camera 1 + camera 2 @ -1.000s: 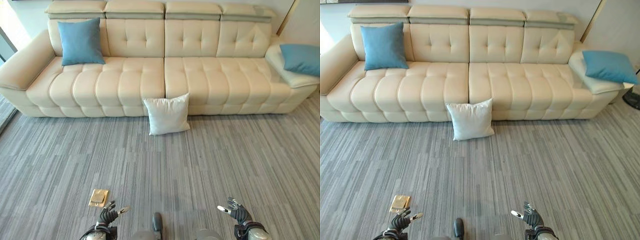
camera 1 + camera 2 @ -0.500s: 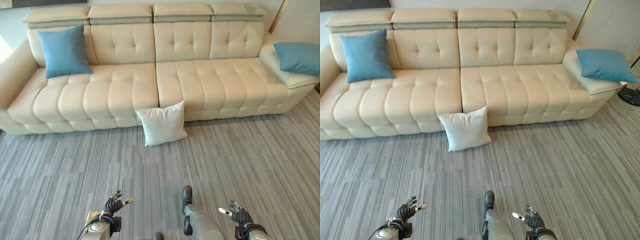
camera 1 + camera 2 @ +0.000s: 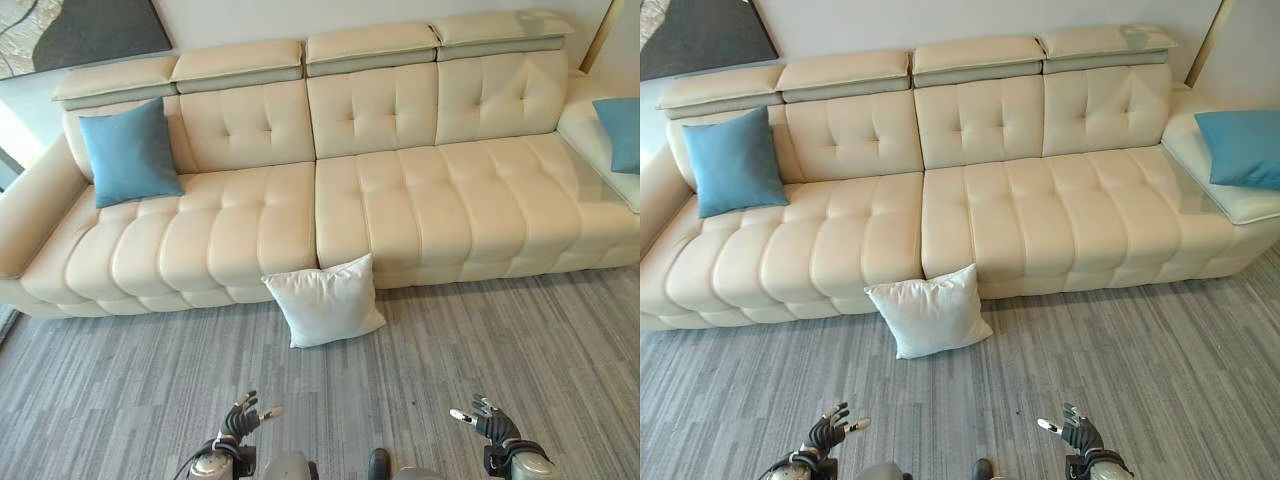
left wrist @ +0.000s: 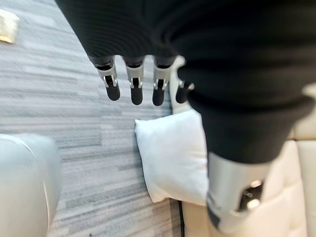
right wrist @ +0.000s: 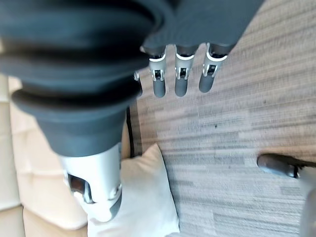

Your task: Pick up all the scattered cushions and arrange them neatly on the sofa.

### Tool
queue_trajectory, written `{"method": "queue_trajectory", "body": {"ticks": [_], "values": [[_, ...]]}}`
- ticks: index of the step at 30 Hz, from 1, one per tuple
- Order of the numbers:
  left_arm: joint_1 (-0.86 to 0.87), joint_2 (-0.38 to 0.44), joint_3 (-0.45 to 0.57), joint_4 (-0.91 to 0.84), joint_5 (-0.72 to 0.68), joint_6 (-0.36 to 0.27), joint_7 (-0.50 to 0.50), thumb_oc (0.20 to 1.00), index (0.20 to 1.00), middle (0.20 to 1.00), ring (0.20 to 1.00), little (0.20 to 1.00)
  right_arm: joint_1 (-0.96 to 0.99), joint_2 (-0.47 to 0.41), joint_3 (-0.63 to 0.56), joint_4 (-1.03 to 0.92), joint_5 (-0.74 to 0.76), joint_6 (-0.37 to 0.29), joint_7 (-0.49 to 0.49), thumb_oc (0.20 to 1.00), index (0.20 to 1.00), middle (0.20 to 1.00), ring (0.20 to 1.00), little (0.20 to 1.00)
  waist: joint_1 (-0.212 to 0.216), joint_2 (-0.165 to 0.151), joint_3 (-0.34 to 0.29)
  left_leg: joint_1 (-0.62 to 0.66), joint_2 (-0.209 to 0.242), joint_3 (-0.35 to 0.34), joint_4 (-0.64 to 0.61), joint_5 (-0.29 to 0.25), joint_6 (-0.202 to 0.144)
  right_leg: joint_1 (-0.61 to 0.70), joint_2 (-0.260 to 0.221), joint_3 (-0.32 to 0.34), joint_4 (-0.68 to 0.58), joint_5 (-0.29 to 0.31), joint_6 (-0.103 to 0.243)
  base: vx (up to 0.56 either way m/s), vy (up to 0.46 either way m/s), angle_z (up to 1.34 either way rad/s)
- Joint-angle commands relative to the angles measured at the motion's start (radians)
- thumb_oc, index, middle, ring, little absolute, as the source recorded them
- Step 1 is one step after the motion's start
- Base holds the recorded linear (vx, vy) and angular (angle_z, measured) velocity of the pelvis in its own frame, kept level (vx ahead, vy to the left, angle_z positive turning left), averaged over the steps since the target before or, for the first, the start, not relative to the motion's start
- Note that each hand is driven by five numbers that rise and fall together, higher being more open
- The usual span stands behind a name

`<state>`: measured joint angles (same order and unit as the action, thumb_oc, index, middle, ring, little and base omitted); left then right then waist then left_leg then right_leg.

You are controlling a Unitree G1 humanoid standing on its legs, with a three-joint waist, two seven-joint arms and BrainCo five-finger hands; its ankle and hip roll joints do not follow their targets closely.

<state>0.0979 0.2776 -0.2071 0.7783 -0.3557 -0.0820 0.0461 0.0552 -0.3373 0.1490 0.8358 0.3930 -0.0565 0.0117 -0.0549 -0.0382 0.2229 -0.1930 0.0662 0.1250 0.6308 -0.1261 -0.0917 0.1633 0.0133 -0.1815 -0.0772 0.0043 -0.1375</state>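
Both the left hand [image 3: 240, 418] and right hand [image 3: 490, 422] hang relaxed and empty, the white cushion [image 3: 324, 302] ahead between them, propped against the sofa [image 3: 400, 200], awaiting lifting.

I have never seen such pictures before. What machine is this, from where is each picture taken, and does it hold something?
This is a humanoid robot standing before a cream sofa. Two pictures come from a stereo camera on its head, looking down; the other two come from cameras on its wrists, looking along each hand. At the bottom of the head views you see the left robot hand and the right robot hand, both open and holding nothing. A white cushion rests on the grey carpet, leaning against the sofa front. One blue cushion stands on the seat at the robot's left; another blue cushion lies on the sofa's right end.
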Motion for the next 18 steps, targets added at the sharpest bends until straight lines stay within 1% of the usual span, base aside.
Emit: {"method": "queue_trajectory", "body": {"ticks": [1,2,3,4,5,6,7,8,9,10,11,12,13,14,15,16,17,18], "values": [[0.003,0.021,-0.012,-0.026,-0.028,-0.021,0.020,1.000,1.000,1.000,1.000,1.000,0.021,-0.044,0.021,-0.021,0.004,-0.022,-0.001,1.000,1.000,1.000,1.000,1.000,0.017,0.017,0.017,0.152,-0.041,0.015,-0.400,0.149,0.031,-0.021,-0.045,-0.026,0.027,-0.040,0.168,0.21,-0.006,-0.53],[0.003,0.021,-0.012,-0.026,-0.028,-0.021,0.020,1.000,1.000,1.000,1.000,1.000,0.021,-0.044,0.022,-0.021,0.004,-0.022,-0.001,1.000,1.000,1.000,1.000,1.000,0.017,0.016,0.016,0.154,-0.043,0.014,-0.404,0.152,0.032,-0.021,-0.046,-0.026,0.027,-0.040,0.168,0.35,-0.007,-0.35],[0.009,0.019,-0.012,-0.029,-0.026,-0.018,0.022,1.000,1.000,1.000,1.000,1.000,0.027,-0.041,0.023,-0.019,-0.001,-0.023,-0.001,1.000,1.000,1.000,1.000,1.000,0.017,0.019,0.009,0.161,-0.047,0.000,-0.521,0.166,0.034,-0.005,-0.044,-0.033,0.028,-0.052,0.170,0.40,0.011,-0.19],[0.017,0.020,-0.013,-0.033,-0.021,-0.016,0.024,1.000,1.000,1.000,1.000,1.000,0.033,-0.039,0.029,-0.026,-0.014,-0.023,-0.002,1.000,1.000,1.000,1.000,1.000,0.023,0.033,0.005,0.145,-0.054,-0.059,-0.678,0.237,0.021,0.025,-0.027,-0.040,0.038,-0.077,0.165,0.40,0.010,-0.05],[0.017,0.020,-0.013,-0.033,-0.020,-0.015,0.024,1.000,1.000,1.000,1.000,1.000,0.033,-0.039,0.029,-0.027,-0.014,-0.023,-0.002,1.000,1.000,1.000,1.000,1.000,0.022,0.032,0.006,0.152,-0.055,-0.059,-0.688,0.242,0.021,0.028,-0.028,-0.041,0.038,-0.078,0.165,0.47,0.041,0.07],[0.017,0.025,-0.009,-0.025,-0.014,-0.012,0.021,1.000,1.000,1.000,1.000,1.000,0.038,-0.038,0.030,-0.025,-0.023,-0.022,-0.002,1.000,1.000,1.000,1.000,1.000,0.020,0.038,0.005,0.132,-0.055,-0.087,-0.718,0.259,0.003,0.050,-0.020,-0.037,0.049,-0.094,0.163,0.20,0.030,0.06],[0.017,0.025,-0.009,-0.025,-0.014,-0.012,0.021,1.000,1.000,1.000,1.000,1.000,0.038,-0.037,0.030,-0.025,-0.023,-0.022,-0.002,1.000,1.000,1.000,1.000,1.000,0.020,0.038,0.005,0.132,-0.055,-0.087,-0.718,0.259,0.003,0.049,-0.020,-0.038,0.049,-0.095,0.163,0.32,0.060,0.01],[0.017,0.025,-0.006,-0.018,-0.011,-0.010,0.021,1.000,1.000,1.000,1.000,1.000,0.041,-0.036,0.029,-0.025,-0.026,-0.020,0.001,1.000,1.000,1.000,1.000,1.000,0.017,0.037,0.001,0.115,-0.051,-0.083,-0.718,0.258,-0.004,0.061,-0.020,-0.032,0.052,-0.100,0.164,0.37,0.116,-0.10],[0.025,0.024,0.000,-0.015,-0.011,-0.008,0.021,1.000,1.000,1.000,1.000,1.000,0.043,-0.033,0.023,-0.024,-0.027,-0.017,0.002,1.000,1.000,1.000,1.000,1.000,0.017,0.037,-0.007,0.104,-0.040,-0.060,-0.718,0.268,-0.013,0.088,-0.023,-0.021,0.054,-0.108,0.169,0.37,0.116,-0.12],[0.025,0.024,0.000,-0.015,-0.011,-0.008,0.021,1.000,1.000,1.000,1.000,1.000,0.043,-0.033,0.023,-0.024,-0.027,-0.017,0.002,1.000,1.000,1.000,1.000,1.000,0.017,0.037,-0.007,0.104,-0.040,-0.060,-0.718,0.268,-0.013,0.088,-0.023,-0.020,0.054,-0.108,0.169,0.40,0.156,-0.07],[0.031,0.023,0.004,-0.018,-0.012,-0.007,0.023,1.000,1.000,1.000,1.000,1.000,0.044,-0.029,0.021,-0.026,-0.029,-0.014,0.005,1.000,1.000,1.000,1.000,1.000,0.017,0.036,-0.012,0.107,-0.037,-0.043,-0.718,0.280,-0.014,0.107,-0.027,-0.016,0.055,-0.115,0.174,0.44,0.215,-0.02],[0.039,0.023,0.011,-0.012,-0.017,-0.004,0.021,1.000,1.000,1.000,1.000,1.000,0.051,-0.021,0.021,-0.026,-0.041,-0.010,0.011,1.000,1.000,1.000,1.000,1.000,0.020,0.038,-0.037,0.129,-0.037,-0.035,-0.718,0.278,0.004,0.126,-0.039,-0.011,0.073,-0.137,0.188,0.44,0.215,-0.08],[0.039,0.023,0.011,-0.012,-0.017,-0.004,0.021,1.000,1.000,1.000,1.000,1.000,0.051,-0.021,0.021,-0.026,-0.041,-0.010,0.011,1.000,1.000,1.000,1.000,1.000,0.020,0.038,-0.037,0.129,-0.037,-0.035,-0.718,0.278,0.004,0.126,-0.039,-0.011,0.073,-0.137,0.188,0.58,0.337,-0.14],[0.031,0.019,0.004,0.017,-0.008,-0.003,0.022,1.000,1.000,1.000,1.000,1.000,0.046,-0.012,0.026,-0.021,-0.044,-0.014,0.011,1.000,1.000,1.000,1.000,1.000,0.017,0.028,-0.059,0.161,-0.056,-0.016,-0.718,0.259,0.034,0.106,-0.070,-0.005,0.172,-0.127,0.217,0.41,0.286,-0.10],[0.027,0.023,0.001,0.017,-0.002,-0.003,0.023,1.000,1.000,1.000,1.000,1.000,0.045,-0.005,0.027,-0.024,-0.044,-0.013,0.011,1.000,1.000,1.000,1.000,1.000,0.019,0.019,-0.060,0.180,-0.067,-0.003,-0.718,0.242,0.056,0.074,-0.092,0.004,0.274,-0.088,0.234,0.41,0.286,0.04],[0.027,0.024,0.001,0.017,-0.002,-0.003,0.023,1.000,1.000,1.000,1.000,1.000,0.045,-0.005,0.027,-0.024,-0.044,-0.013,0.011,1.000,1.000,1.000,1.000,1.000,0.019,0.019,-0.060,0.180,-0.067,-0.003,-0.718,0.242,0.056,0.074,-0.092,0.004,0.274,-0.088,0.234,0.22,0.204,0.09],[0.023,0.029,-0.003,0.013,0.008,-0.004,0.021,1.000,1.000,1.000,1.000,1.000,0.046,0.002,0.031,-0.029,-0.048,-0.015,0.017,1.000,1.000,1.000,1.000,1.000,0.019,0.010,-0.057,0.204,-0.076,0.012,-0.718,0.219,0.083,0.019,-0.118,0.016,0.395,-0.023,0.253,0.16,0.194,-0.05],[0.020,0.035,-0.005,0.006,0.011,-0.002,0.018,1.000,1.000,1.000,1.000,1.000,0.044,0.002,0.035,-0.030,-0.056,-0.015,0.018,1.000,1.000,1.000,1.000,1.000,0.020,0.008,-0.048,0.225,-0.082,0.025,-0.718,0.202,0.099,-0.044,-0.136,0.022,0.505,0.024,0.268,0.24,0.304,-0.23]]}}
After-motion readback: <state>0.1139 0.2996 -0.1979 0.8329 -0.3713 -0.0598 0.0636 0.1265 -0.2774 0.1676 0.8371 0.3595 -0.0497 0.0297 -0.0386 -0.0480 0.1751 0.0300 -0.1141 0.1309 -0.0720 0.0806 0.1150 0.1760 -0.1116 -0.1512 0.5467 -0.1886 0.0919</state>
